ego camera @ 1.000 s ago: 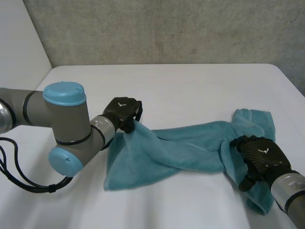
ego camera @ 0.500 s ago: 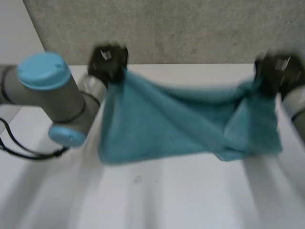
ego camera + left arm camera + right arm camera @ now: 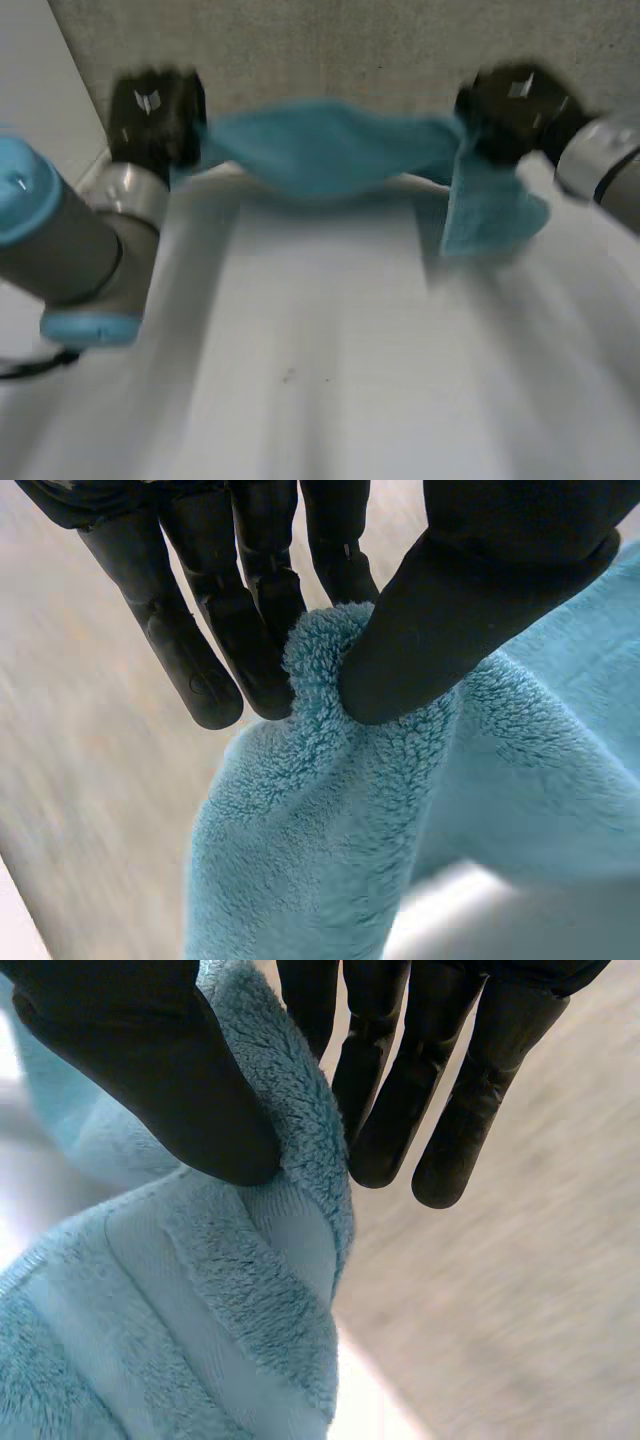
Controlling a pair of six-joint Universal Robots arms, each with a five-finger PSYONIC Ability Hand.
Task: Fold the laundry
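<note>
Since half a second ago the towel [image 3: 320, 150] has gone from hanging just over the table [image 3: 320, 340] to well aloft; both hands have risen and carried it toward the wall [image 3: 350, 45].

Position: the towel spans the two hands as a twisted band, sagging in the middle and clear of the table. A loose flap hangs below the right hand [image 3: 515, 105].

Left hand [image 3: 150, 115]: the thumb pinches a small tuft of the towel's edge against straight fingers.

Right hand: the thumb clamps a thicker fold, hem band included, against its fingers.

Findings: your left hold is shallow, only a nub of pile. It could slip out if you draw the hands further apart or swing down sharply. The towel is twisted, not spread; lay it down like this and it will likely land bunched. The hanging flap may tuck under.
</note>
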